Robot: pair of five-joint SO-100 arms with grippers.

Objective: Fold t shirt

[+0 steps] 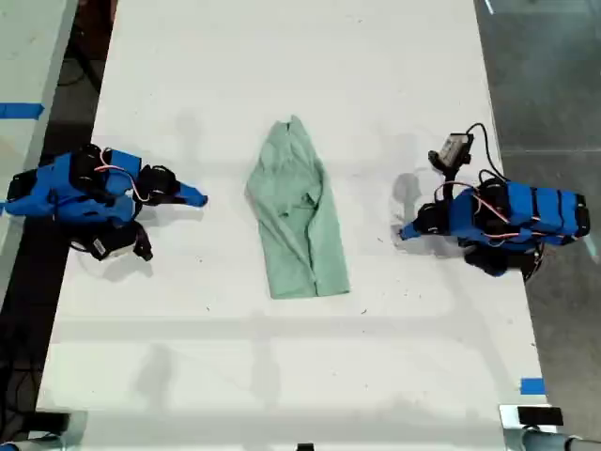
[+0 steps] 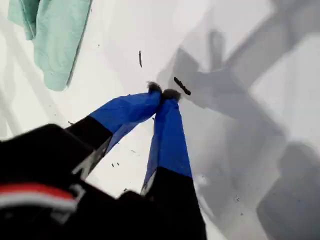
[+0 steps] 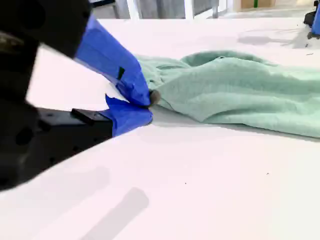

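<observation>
Distance is what matters here. The t shirt [image 1: 299, 221] lies flat on the white worktop [image 1: 282, 376], between my two pincers and touching neither. It is already narrowed into a long strip, wrinkled, with one end slimmer than the other.

My first pincer [image 1: 195, 198] has its tips pressed together on nothing, resting low over bare worktop. From it, the t shirt is ahead and a little off to one side. The first wrist view catches only one rounded end of the cloth.

My second pincer [image 1: 404, 232] faces the t shirt from the opposite side. Its tips look closed, or very nearly so, and hold nothing. In the second wrist view the cloth seems to sit right against the tips, but the exterior view shows a clear strip of worktop between them.

The t shirt's long axis runs crosswise to the line joining the two pincers, slightly slanted, so each pincer looks at a long edge and not an end. The second pincer is nearer. I judge that the next fold, end over end, would need a pincer to open and travel along that edge to reach a corner.

I can read no brand, label or print on the cloth or arms. The only marking is plain blue tape [image 1: 531, 385], with nothing written on it.
</observation>
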